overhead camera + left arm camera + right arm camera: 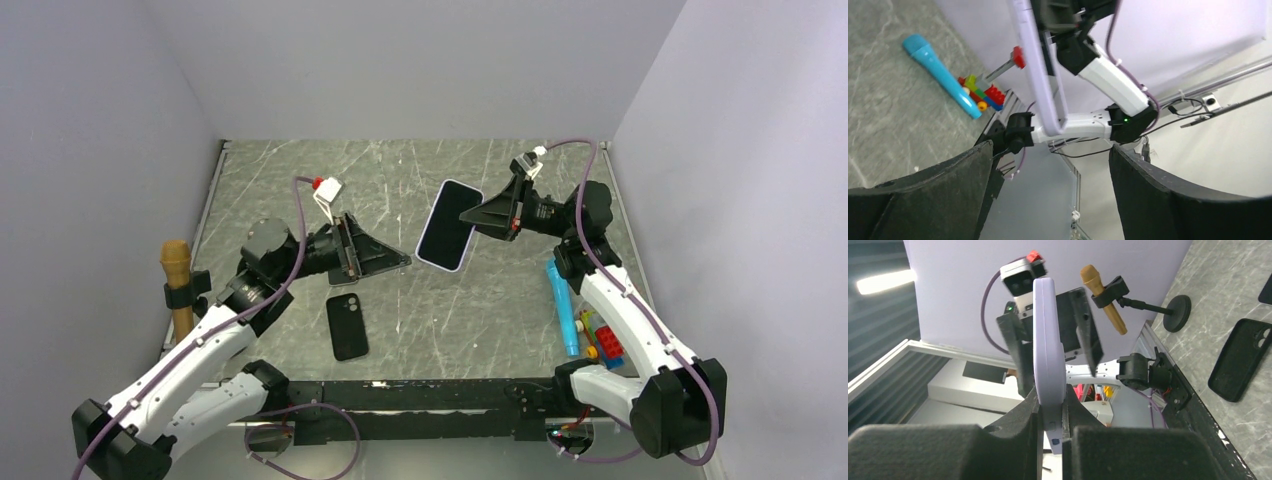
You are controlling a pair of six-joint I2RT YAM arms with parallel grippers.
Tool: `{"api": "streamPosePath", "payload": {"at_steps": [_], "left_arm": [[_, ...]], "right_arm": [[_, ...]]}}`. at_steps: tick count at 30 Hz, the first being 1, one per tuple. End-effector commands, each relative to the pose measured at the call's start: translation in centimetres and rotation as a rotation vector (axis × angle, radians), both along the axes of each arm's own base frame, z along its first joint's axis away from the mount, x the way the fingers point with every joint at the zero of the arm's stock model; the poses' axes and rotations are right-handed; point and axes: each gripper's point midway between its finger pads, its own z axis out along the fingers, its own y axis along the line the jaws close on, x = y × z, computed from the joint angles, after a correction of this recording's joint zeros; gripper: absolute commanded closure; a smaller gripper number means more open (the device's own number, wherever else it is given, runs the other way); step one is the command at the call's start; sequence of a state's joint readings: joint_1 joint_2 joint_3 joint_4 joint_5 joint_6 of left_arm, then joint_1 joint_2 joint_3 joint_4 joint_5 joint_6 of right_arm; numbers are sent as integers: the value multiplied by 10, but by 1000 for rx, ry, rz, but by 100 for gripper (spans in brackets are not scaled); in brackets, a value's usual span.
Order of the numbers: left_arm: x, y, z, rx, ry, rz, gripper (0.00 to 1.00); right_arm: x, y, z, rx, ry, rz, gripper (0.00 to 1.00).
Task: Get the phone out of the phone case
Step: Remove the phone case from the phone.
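Note:
My right gripper point(472, 216) is shut on the right edge of a phone in a lavender case point(448, 225) and holds it tilted above the middle of the table, dark screen up. In the right wrist view the case point(1048, 340) stands edge-on between my pads point(1024, 412). My left gripper point(395, 260) is open and empty, left of and below the phone, not touching it. In the left wrist view the lavender edge point(1040, 75) hangs above and beyond the open jaws. A black phone case with a camera cutout point(347, 326) lies flat on the table near the left arm.
A blue toy microphone point(562, 305) and coloured bricks point(603, 340) lie at the right by the right arm. A gold microphone on a stand point(177, 270) is at the left table edge. Grey walls enclose the table on three sides.

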State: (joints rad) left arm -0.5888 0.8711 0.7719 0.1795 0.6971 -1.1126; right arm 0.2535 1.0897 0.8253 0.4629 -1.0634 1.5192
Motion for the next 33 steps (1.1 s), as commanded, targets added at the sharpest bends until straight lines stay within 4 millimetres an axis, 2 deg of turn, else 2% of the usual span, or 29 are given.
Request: {"api": "streamPosePath", "payload": {"at_steps": [1, 4, 15, 18, 21, 29, 31, 33], "left_arm": [[-6, 4, 40, -124, -97, 10, 11], [-9, 3, 52, -177, -113, -18, 13], [-7, -16, 37, -58, -74, -80, 40], [-9, -17, 36, -52, -80, -90, 54], [-11, -16, 31, -30, -91, -100, 61], [-6, -22, 28, -66, -50, -129, 73], [-3, -22, 27, -86, -42, -121, 79], [2, -22, 23, -81, -32, -110, 91]], "right_arm": [[3, -3, 13, 3, -63, -44, 100], [5, -2, 15, 1, -63, -44, 100], [8, -1, 16, 17, -68, -28, 100], [9, 0, 14, 20, -61, -26, 100], [12, 1, 15, 23, -60, -21, 100], [7, 2, 27, 16, -122, 35, 100], [4, 2, 32, 18, -145, 48, 100], [-1, 2, 39, 39, -167, 64, 100]]}}
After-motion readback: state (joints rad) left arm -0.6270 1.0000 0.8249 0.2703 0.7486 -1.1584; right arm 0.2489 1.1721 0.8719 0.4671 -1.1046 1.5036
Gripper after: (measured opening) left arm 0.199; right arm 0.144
